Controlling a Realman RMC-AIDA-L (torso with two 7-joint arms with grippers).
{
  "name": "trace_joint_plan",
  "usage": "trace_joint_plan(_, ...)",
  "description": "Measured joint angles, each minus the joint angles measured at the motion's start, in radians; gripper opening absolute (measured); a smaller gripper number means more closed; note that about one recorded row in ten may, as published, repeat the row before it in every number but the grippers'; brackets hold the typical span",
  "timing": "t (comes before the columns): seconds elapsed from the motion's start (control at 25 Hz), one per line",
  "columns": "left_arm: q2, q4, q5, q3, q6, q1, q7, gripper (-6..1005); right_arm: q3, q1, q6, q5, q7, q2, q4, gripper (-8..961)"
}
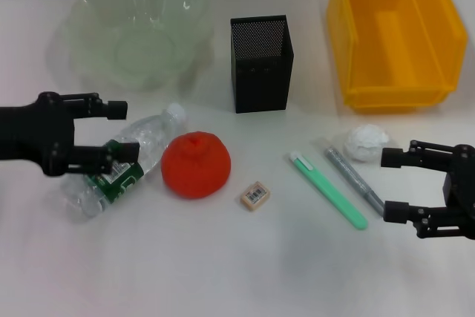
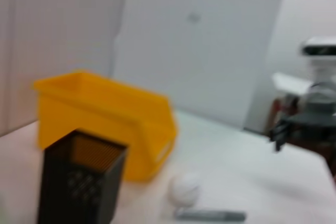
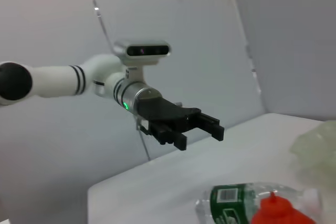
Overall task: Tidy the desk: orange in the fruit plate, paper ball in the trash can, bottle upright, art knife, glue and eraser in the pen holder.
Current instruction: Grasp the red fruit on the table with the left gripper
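Left pincer [image 1: 119, 133], spread, hovers at frame left over the lying bottle [image 1: 122, 161] to right it; right pincer [image 1: 393, 185], spread, waits lower right.

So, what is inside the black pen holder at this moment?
The pen holder shows only its dark mesh walls from the head view; nothing sticks out above its rim. Its bottom is hidden by the walls, so a small item there cannot be excluded.

- Bright, even light from above falls on the white surface [image 1: 223, 272]; shadows under things are soft and faint.
- Small glints show on the fruit plate [image 1: 137, 31] and the bottle [image 1: 122, 161].
- The left wrist view is blurred throughout; the trash can [image 2: 105, 119] and pen holder [image 2: 79, 182] look smeared.
- The right wrist view is dimmer, greyish.
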Motion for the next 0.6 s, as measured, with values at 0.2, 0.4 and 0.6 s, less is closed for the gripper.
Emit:
trace_joint_plan(0.2,-0.027,0.010,0.060,0.008,-0.075,-0.046,-0.024,783,0.007,-0.008,0.020,0.001,0.000,0.001,0.014,837)
trace_joint_plan(0.4,-0.086,0.005,0.148,0.012,-0.145,-0.103,-0.016,783,0.007,-0.004,0.025,0.001,-0.011,0.001,0.034,836)
trace_joint_plan(0.6,-0.101,-0.047,0.158,0.073,-0.237,-0.144,-0.016,783,0.009,-0.003,0.026,0.001,-0.011,0.006,0.034,836)
